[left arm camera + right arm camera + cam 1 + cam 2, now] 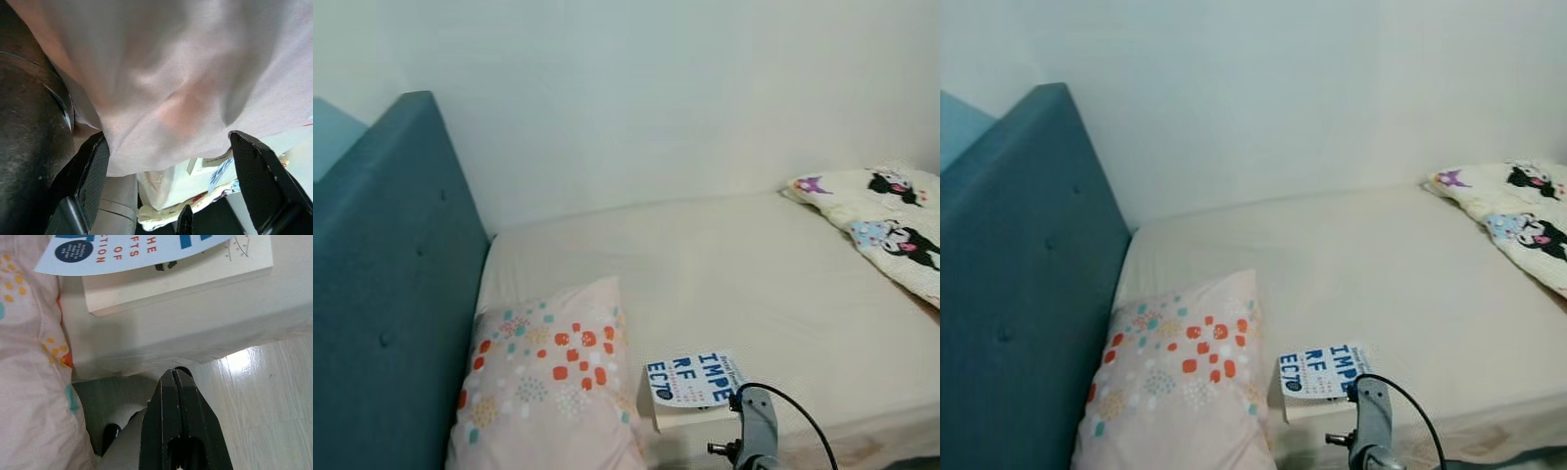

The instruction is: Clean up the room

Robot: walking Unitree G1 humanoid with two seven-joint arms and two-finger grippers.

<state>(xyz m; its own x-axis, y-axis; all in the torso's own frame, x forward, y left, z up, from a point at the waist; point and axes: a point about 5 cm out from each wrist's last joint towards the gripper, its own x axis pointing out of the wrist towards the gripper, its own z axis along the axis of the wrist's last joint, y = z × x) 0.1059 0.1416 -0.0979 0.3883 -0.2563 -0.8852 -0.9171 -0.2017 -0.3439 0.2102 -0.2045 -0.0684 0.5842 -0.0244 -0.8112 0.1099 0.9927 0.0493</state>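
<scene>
A pale pink pillow with orange and teal dots lies at the head of the bed, against the headboard. A white book with blue letters rests on the mattress's front edge beside it. My left gripper is open, its fingers spread wide, with the pillow's pink fabric bulging close between them. My right gripper is shut with nothing in it, just below the bed's edge under the book. The right arm's silver wrist rises in front of the book.
The cream mattress runs along a white wall. A teal padded headboard stands at the left. A cartoon-print blanket is bunched at the right. Pale wood floor lies below the bed's side.
</scene>
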